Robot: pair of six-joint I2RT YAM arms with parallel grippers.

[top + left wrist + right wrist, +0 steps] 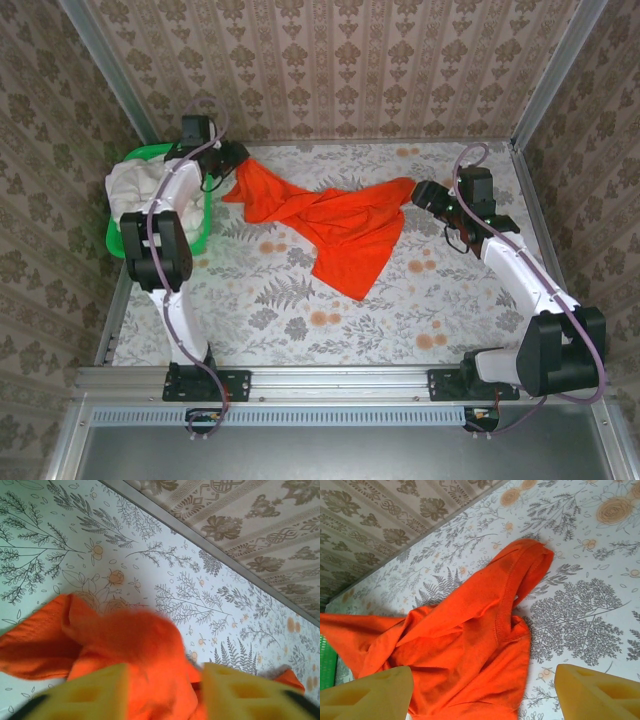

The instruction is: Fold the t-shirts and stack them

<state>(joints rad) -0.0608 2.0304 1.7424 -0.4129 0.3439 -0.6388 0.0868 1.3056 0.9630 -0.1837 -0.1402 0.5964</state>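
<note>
Two sets of jaws, both parted.

- Left jaws: the yellow pads [95, 695] stand apart. The orange-red t-shirt [130, 645] is bunched and blurred in the gap, and no pinch on it is visible.
- Right jaws: the pads [370, 695] are spread wide and hold nothing. The cloth lies just ahead and partly under the left-hand pad, with bare bench under the other.
- Orange-red t-shirt [340, 225], top view: it sprawls crumpled across the bench [300, 320] from 10 o'clock to 3 o'clock, with a loose tail hanging toward 6 o'clock. The left jaws sit at its 10 o'clock end and the right jaws at its 3 o'clock end.
- Right wrist view: a stitched edge [497, 625] runs through the folds toward a doubled-over tip at 1 o'clock.
- White t-shirt [130, 180]: heaped in the green basket [150, 153] at 9 o'clock, under the left arm.

Handling, my judgement: the fabric is thin, light and limp, so it will sag and drag rather than keep any shape. It isn't fragile, but a shallow bite is likely to slip off. Better holds are the stitched hems or the shoulder seams, one per arm, well apart, so the cloth can be pulled flat. Neither shirt is folded yet.
</note>
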